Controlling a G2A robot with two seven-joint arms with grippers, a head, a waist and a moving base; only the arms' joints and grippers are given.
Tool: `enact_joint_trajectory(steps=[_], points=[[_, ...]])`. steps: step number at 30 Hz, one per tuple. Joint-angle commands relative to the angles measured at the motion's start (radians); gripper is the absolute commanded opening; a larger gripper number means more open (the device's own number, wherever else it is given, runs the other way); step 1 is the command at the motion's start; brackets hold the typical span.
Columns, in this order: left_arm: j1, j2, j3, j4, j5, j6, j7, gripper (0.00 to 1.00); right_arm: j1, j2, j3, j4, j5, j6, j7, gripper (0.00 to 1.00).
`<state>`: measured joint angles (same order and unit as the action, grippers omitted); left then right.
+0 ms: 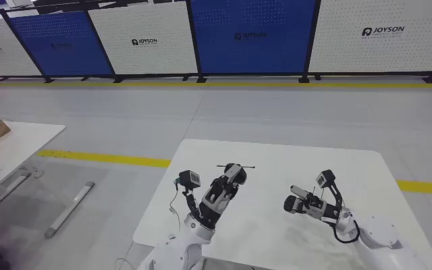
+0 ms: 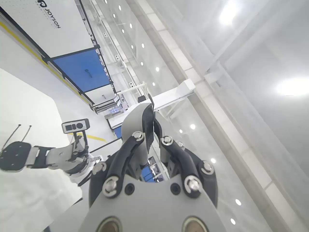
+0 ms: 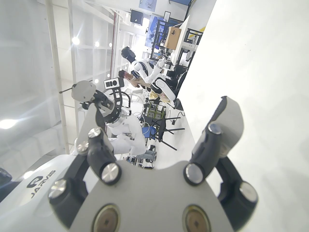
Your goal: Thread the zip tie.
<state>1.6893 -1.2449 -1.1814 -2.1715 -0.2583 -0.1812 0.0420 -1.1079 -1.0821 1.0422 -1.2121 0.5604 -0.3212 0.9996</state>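
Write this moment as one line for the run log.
left end effector: shut, no zip tie visible in it, over table | right end effector: open, holding nothing | threading: not yet done

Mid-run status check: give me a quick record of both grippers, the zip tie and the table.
left gripper: shut with no zip tie visible in it, held above the table
zip tie: not visible
right gripper: open, apart from the left gripper
table: white
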Motion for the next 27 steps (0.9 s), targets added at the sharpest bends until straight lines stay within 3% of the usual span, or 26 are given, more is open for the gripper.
enact_joint_trajectory(steps=[1, 5, 13, 15, 20, 27], points=[[-0.024, -0.004, 0.009, -0.021, -0.023, 0.013, 0.011, 0.00, 0.000, 0.000, 0.000, 0.000, 0.000, 0.000, 0.000, 1.00], [-0.052, -0.008, 0.027, -0.039, -0.029, 0.037, 0.013, 0.00, 0.000, 0.000, 0.000, 0.000, 0.000, 0.000, 0.000, 1.00], [-0.053, -0.008, 0.028, -0.038, -0.028, 0.041, 0.011, 0.00, 0.000, 0.000, 0.000, 0.000, 0.000, 0.000, 0.000, 1.00], [-0.056, -0.008, 0.027, -0.019, -0.002, 0.040, 0.011, 0.00, 0.000, 0.000, 0.000, 0.000, 0.000, 0.000, 0.000, 1.00], [-0.047, -0.008, 0.041, 0.090, 0.075, 0.008, 0.009, 0.00, 0.000, 0.000, 0.000, 0.000, 0.000, 0.000, 0.000, 1.00], [-0.076, -0.014, 0.074, 0.261, 0.201, -0.032, 0.041, 0.00, 0.000, 0.000, 0.000, 0.000, 0.000, 0.000, 0.000, 1.00]])
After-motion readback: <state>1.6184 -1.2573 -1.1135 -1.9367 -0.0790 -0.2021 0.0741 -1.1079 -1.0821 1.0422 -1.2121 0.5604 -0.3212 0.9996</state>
